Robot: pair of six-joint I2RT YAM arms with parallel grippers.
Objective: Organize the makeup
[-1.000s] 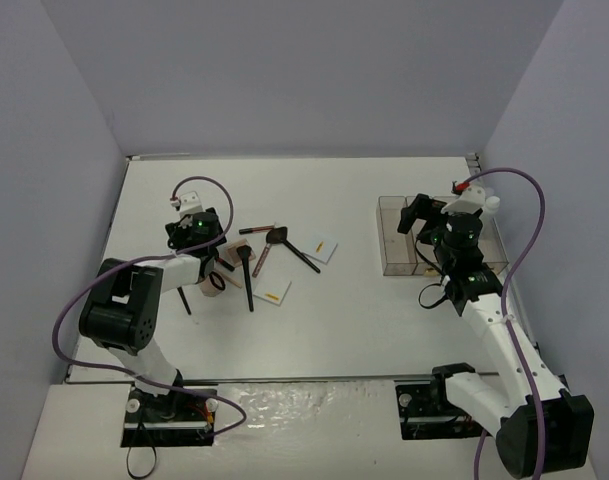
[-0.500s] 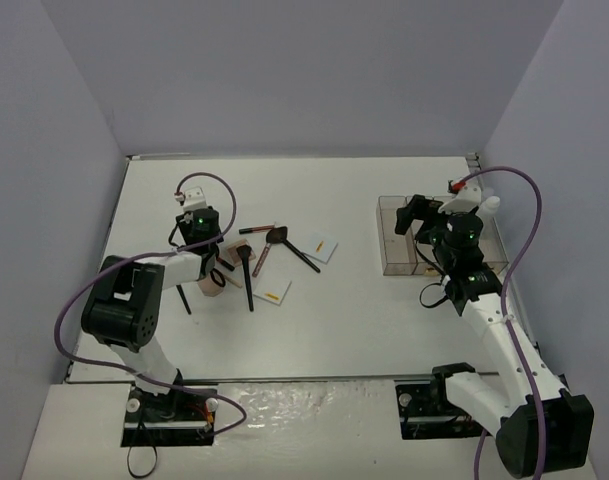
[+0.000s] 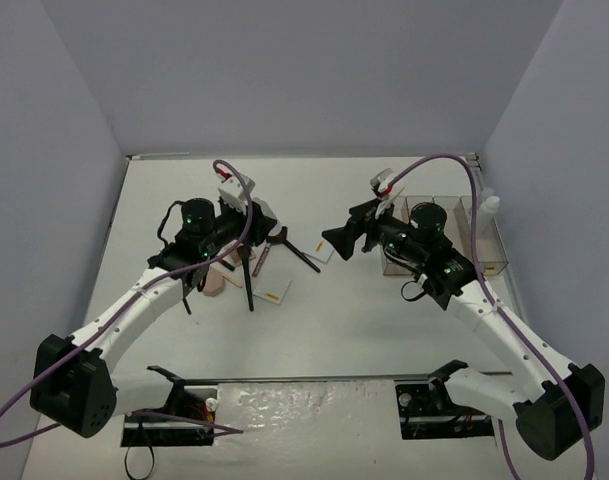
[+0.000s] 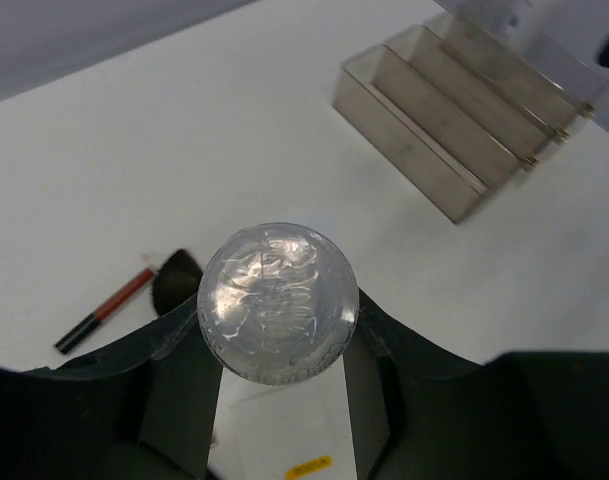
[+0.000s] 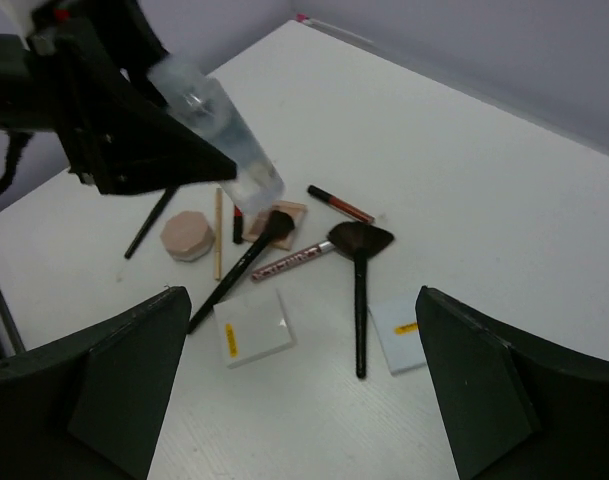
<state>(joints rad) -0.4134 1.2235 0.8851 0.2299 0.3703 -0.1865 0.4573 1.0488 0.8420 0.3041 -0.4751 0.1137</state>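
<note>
Left gripper (image 3: 246,215) is clamped on the clear cylindrical plastic bottle (image 5: 219,125), held mid-air. Right gripper (image 5: 304,385) is spread wide, empty, facing it. Likely a handover: right closes on the bottle, then carries it to the clear compartmented plastic organizer (image 4: 414,160).

Left gripper (image 5: 189,120) clamps bottle (image 5: 239,165) above brushes (image 5: 360,300), compact (image 5: 187,236), pencils (image 5: 340,204), two cards (image 5: 252,327) on table (image 5: 464,180); right gripper (image 5: 304,400) jaws spread wide.

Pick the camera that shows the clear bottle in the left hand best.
Right wrist: the clear bottle appears side-on, most of its length visible. The left wrist sees only its round base end-on; the top view barely shows it.
</note>
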